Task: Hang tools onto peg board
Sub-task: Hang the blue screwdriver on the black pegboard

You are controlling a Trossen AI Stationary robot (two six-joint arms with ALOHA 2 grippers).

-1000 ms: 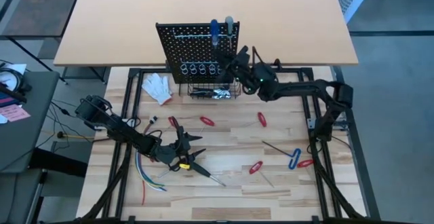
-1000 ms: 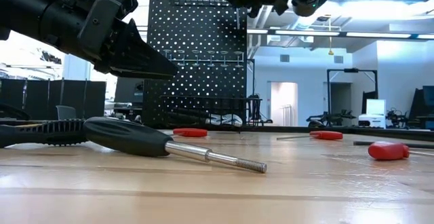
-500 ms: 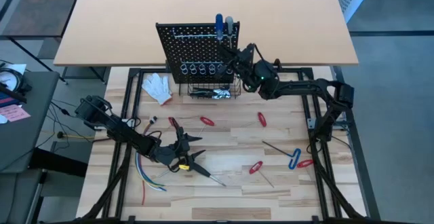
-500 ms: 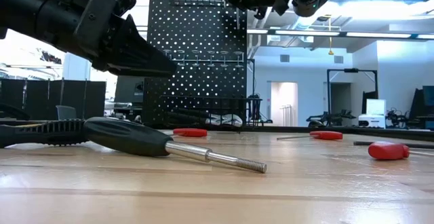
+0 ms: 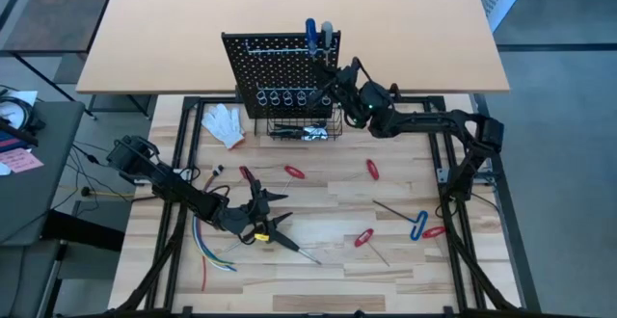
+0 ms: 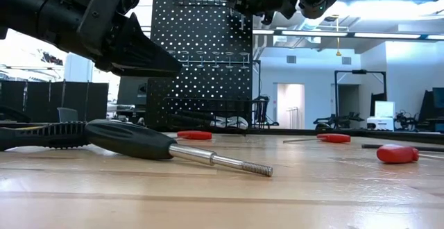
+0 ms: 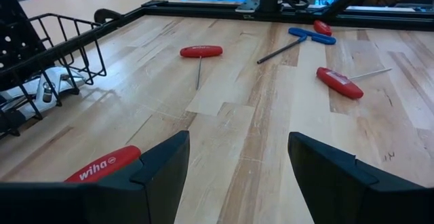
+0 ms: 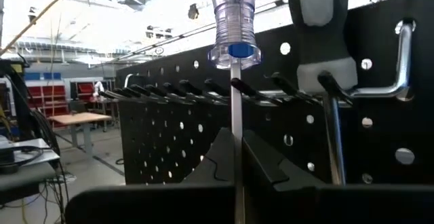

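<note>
The left gripper has its two dark fingers spread wide apart over the wooden table, with nothing between them. Just beside one finger lies a red handle lettered "wiha", partly hidden by that finger. Farther across the table from the gripper rests a red-handled T-shaped hex key, and beyond it a blue-handled T-shaped hex key with a small red handle touching or just beside its blue grip. Near the blue key lies a red-handled T-shaped hex key. A black wire basket stands well apart from these tools, holding pale metal pieces.
</note>
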